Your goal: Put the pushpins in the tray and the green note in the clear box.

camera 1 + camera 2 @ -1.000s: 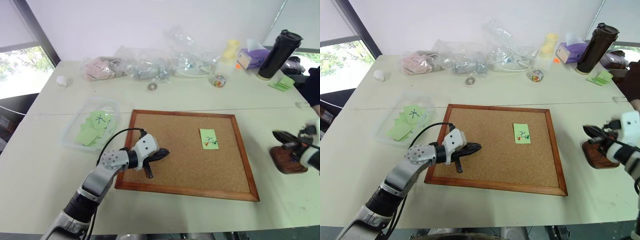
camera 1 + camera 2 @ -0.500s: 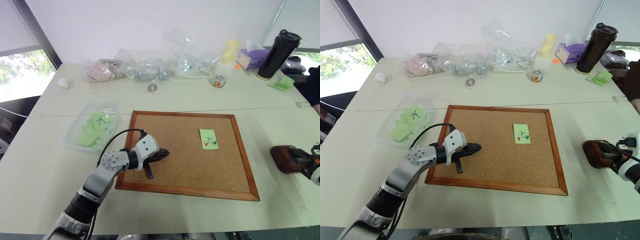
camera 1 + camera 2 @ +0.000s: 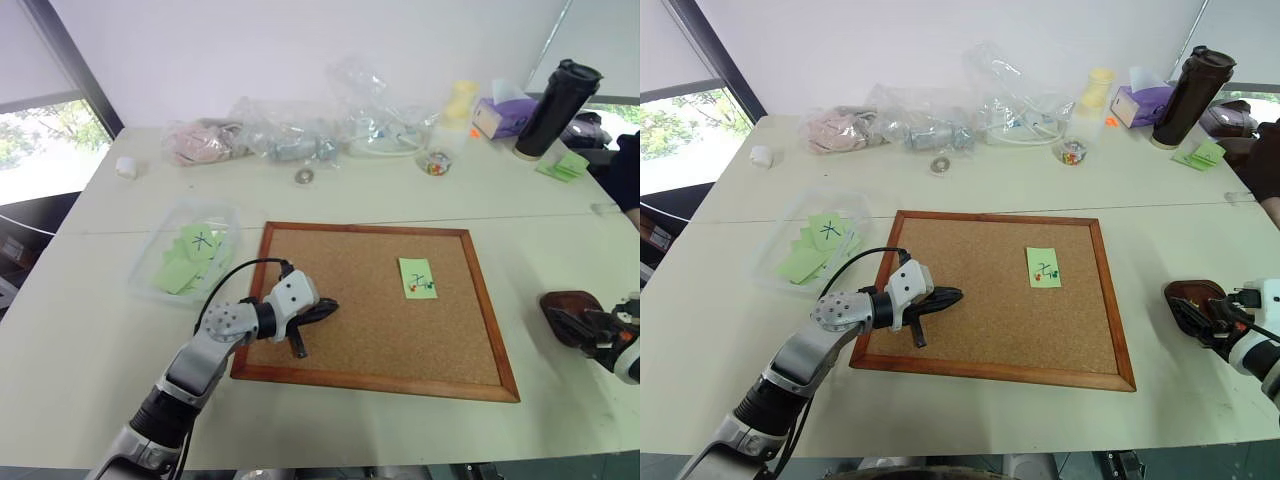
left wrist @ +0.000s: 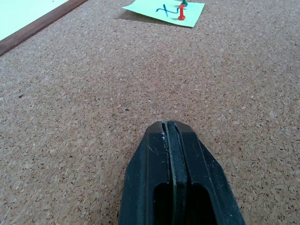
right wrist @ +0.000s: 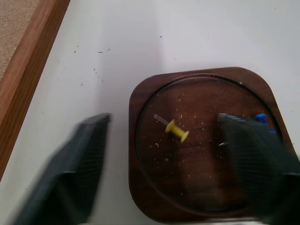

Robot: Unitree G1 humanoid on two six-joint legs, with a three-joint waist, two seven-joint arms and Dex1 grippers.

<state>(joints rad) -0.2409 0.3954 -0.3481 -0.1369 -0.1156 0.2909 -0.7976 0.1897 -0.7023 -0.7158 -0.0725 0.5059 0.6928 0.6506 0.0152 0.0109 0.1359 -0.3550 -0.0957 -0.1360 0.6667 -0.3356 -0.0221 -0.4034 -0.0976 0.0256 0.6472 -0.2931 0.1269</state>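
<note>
1. Two tools in view: left tool [image 4: 168, 140] clenched, empty, resting on the corkboard [image 3: 350, 330] near its 8 o'clock corner.
2. Right tool [image 5: 164, 154] released, fingers spread over the tray [image 5: 154, 206], at 3 o'clock of the corkboard on the bench [image 3: 80, 330]; a yellow pushpin [image 5: 177, 131] lies inside.
3. Green note [image 3: 418, 277] pinned by red and green pushpins [image 4: 181, 10].
4. Clear box [image 3: 150, 262] at 10 o'clock.
</note>
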